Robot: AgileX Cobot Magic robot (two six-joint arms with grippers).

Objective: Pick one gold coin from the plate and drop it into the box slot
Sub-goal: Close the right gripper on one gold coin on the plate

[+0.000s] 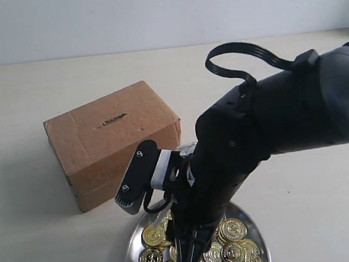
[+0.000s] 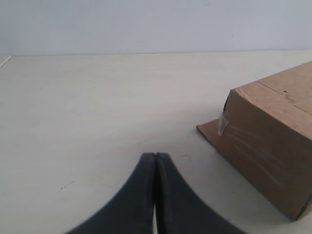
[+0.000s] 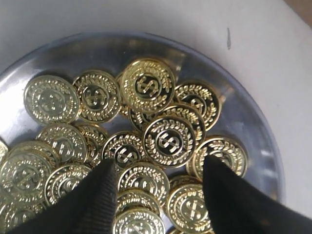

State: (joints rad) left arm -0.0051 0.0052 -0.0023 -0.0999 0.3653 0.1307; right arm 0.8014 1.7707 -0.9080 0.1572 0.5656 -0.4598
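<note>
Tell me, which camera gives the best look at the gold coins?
The right wrist view: the gold coins fill the picture, piled on the plate, dollar signs and wreaths sharp, between the open fingers. The exterior view shows some, partly hidden behind the right arm. The left wrist view shows none, only the box and table.

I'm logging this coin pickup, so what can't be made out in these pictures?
Plate: exterior view, lower part cut off by the bottom edge, middle hidden by the arm.
Box: left wrist view, cut off by the frame edge; slot unseen there.
Right gripper: right wrist view, contact with coins unclear.
</note>
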